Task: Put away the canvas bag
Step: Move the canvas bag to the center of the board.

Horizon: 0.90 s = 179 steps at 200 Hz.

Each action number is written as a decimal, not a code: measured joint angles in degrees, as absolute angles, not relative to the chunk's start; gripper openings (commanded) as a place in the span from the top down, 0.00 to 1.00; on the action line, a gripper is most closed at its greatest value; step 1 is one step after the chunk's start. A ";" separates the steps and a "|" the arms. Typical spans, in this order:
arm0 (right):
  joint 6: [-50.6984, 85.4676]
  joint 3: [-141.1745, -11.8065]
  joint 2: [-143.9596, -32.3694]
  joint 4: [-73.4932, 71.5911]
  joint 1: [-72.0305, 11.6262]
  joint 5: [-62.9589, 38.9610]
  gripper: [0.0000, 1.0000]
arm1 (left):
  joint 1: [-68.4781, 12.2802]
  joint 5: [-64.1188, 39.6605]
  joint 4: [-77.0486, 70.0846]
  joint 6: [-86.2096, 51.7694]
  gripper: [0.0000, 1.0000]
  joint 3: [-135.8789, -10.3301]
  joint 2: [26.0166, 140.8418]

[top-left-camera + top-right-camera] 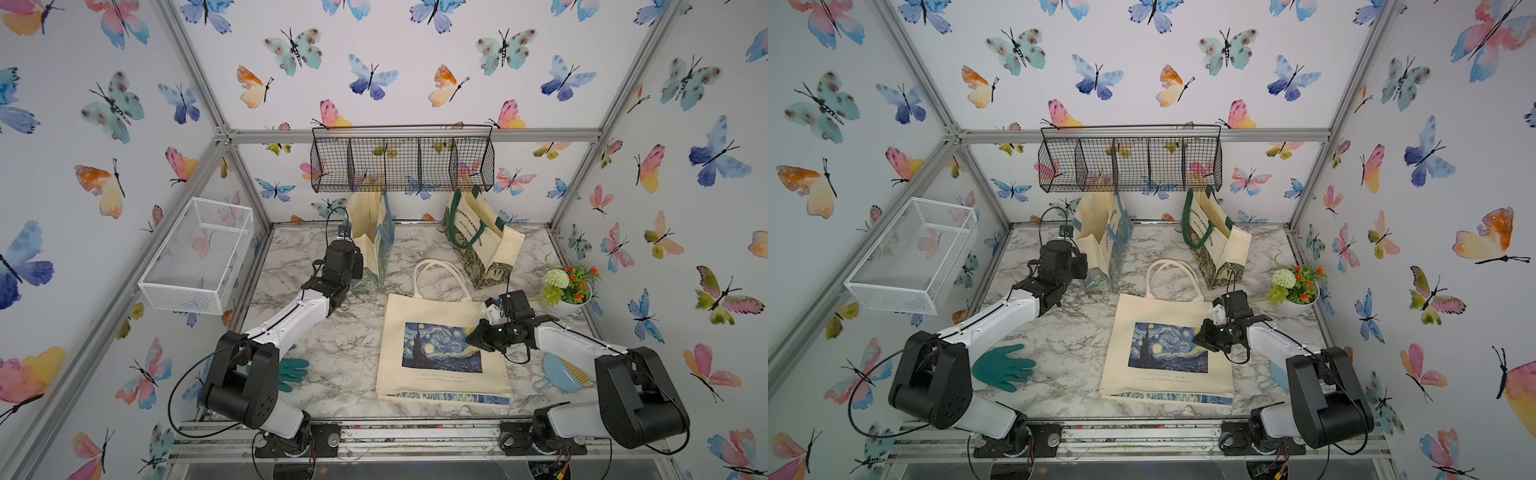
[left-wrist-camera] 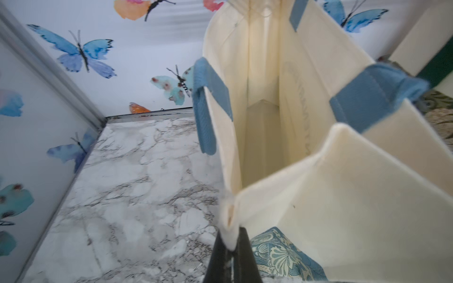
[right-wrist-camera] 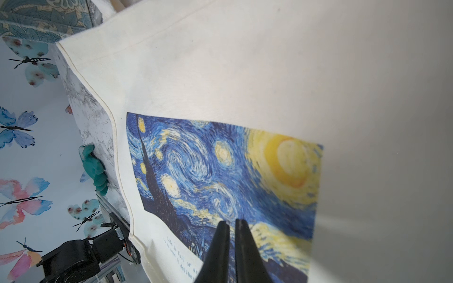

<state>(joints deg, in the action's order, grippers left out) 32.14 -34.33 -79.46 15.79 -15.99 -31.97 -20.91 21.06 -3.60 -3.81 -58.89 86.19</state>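
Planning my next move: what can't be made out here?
Left gripper: tips hidden in both top views by its own wrist.
Small print on Starry Night bag: too small in top views, partly covered by right gripper in right wrist view.
Blue object: partly behind right arm in both top views.

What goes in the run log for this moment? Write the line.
left hand: shut on blue-handled bag rim | right hand: shut, over Starry Night bag | Starry Night bag: lying flat, not stowed
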 measured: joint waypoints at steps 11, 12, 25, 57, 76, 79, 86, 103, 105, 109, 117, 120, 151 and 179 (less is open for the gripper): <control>32.14 -34.33 -79.31 15.79 -15.99 -31.99 0.89 | -19.84 22.87 -2.72 -3.84 1.00 -59.20 86.19; 32.14 -34.33 -79.29 15.79 -15.99 -31.97 0.89 | -19.75 23.05 -2.61 -3.81 1.00 -59.24 86.19; 32.14 -34.33 -78.89 15.79 -15.99 -31.99 0.89 | -18.46 25.02 -1.85 -3.86 1.00 -59.29 86.11; 32.12 -34.30 -78.48 15.79 -15.99 -31.99 0.89 | -15.70 28.51 0.30 -4.16 1.00 -59.29 85.23; 32.12 -34.28 -78.48 15.81 -15.99 -31.99 0.89 | -13.76 29.95 1.32 -4.51 1.00 -59.29 84.44; 32.12 -34.28 -78.48 15.79 -15.99 -31.99 0.89 | -13.45 30.13 1.52 -4.54 1.00 -59.29 84.31; 32.12 -34.28 -78.48 15.79 -15.99 -31.99 0.89 | -12.53 30.41 1.85 -4.73 1.00 -59.29 84.01; 32.12 -34.28 -78.48 15.81 -15.99 -32.01 0.89 | -10.46 31.07 2.85 -5.13 1.00 -59.29 83.37; 32.12 -34.28 -78.48 15.81 -15.99 -32.01 0.89 | -10.35 31.11 2.90 -5.13 1.00 -59.29 83.33; 32.12 -34.28 -78.48 15.81 -15.99 -32.03 0.89 | -9.89 31.31 3.07 -5.23 1.00 -59.29 83.18; 32.12 -34.28 -78.48 15.81 -15.99 -32.03 0.89 | -9.21 31.48 3.42 -5.37 1.00 -59.29 82.96; 32.12 -34.28 -78.48 15.81 -15.99 -32.05 0.89 | -8.97 31.51 3.55 -5.37 1.00 -59.29 82.85; 32.12 -34.28 -78.48 15.81 -15.99 -32.25 0.89 | -7.51 31.55 4.21 -6.04 1.00 -59.27 82.17; 32.03 -34.37 -78.48 16.12 -15.99 -32.34 0.89 | -7.46 30.52 4.86 -7.07 0.69 -58.96 81.47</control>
